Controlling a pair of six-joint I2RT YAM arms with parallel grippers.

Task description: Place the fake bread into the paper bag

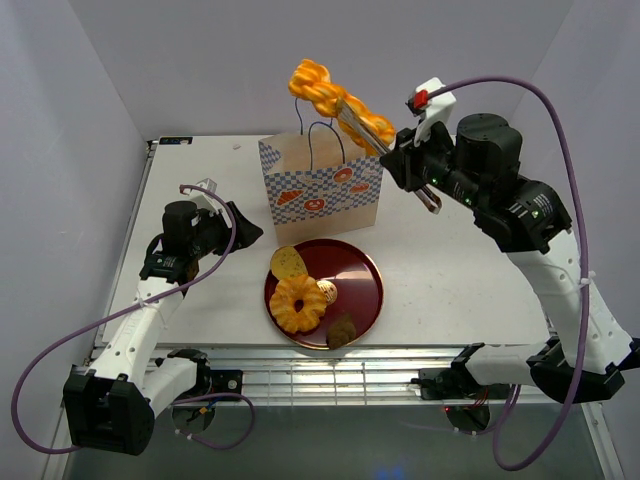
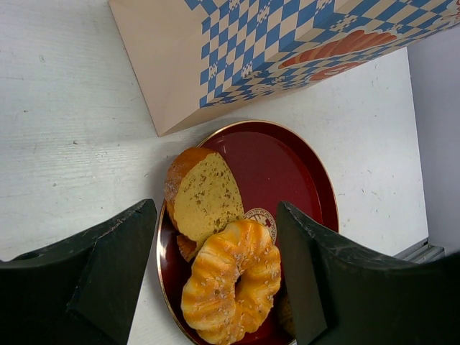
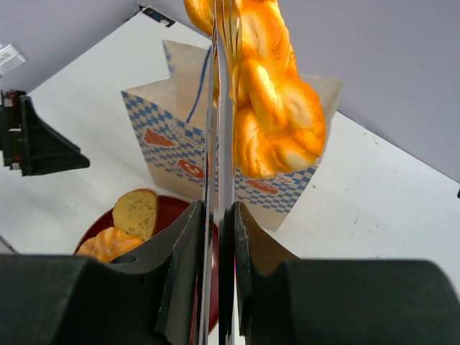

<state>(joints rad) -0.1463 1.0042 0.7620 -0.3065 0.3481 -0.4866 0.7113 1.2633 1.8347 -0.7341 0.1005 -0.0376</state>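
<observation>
Aloft, my right gripper (image 1: 408,160) is clamped on thin metal tongs (image 3: 224,144), which pinch a glossy golden braided bread twist (image 1: 330,95) over, perhaps slightly behind, the checkered tan paper bag (image 1: 320,195). My left gripper (image 1: 243,228) hovers with jaws spread beside the round red plate (image 1: 368,262) holding other pastries (image 1: 298,303).

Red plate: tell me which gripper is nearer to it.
Left. The left gripper sits just left of the red plate; the right gripper is raised beside the paper bag, clamping tongs that hold a braided bread.
</observation>
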